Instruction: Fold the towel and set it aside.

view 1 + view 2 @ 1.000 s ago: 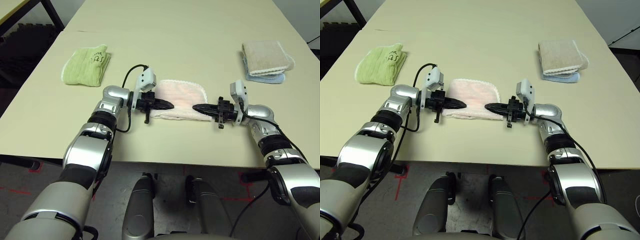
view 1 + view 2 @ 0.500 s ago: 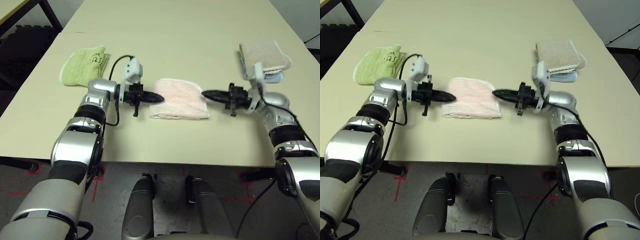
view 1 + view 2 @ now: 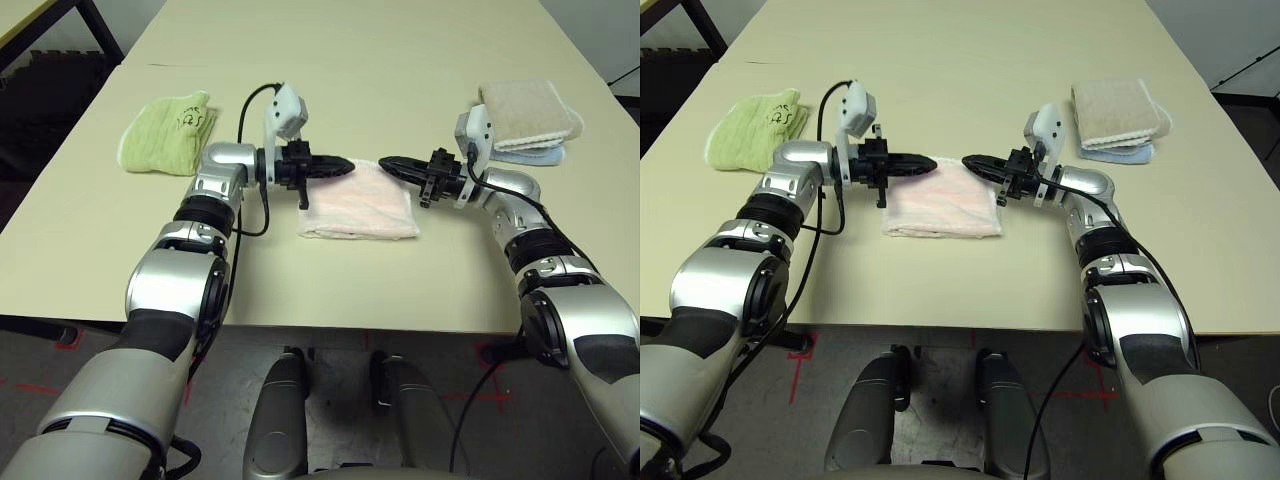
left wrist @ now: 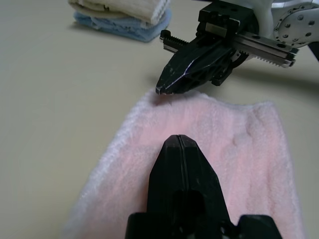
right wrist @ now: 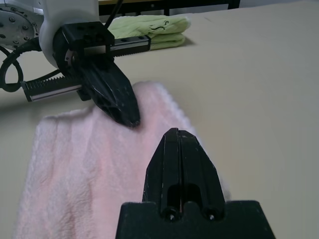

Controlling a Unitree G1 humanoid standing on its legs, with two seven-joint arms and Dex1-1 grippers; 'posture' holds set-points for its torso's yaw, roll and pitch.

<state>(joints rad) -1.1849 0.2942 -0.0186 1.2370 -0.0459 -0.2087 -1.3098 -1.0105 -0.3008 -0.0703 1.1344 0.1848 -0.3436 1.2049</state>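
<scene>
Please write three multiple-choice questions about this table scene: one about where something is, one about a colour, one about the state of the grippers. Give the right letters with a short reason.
1. Where does the pink towel lie?
A. Between the two grippers
B. On the green towel
C. On the beige towel

2. What colour is the cloth under the beige towel?
A. Red
B. Blue
C. Black

3. How are the left gripper and the right gripper?
A. Both wide open
B. One open
C. Both shut

Answers: 1 A, the grippers point at each other over its far edge. 2 B, a blue towel edge shows below. 3 C, the wrist views show the fingers pressed together.
</scene>
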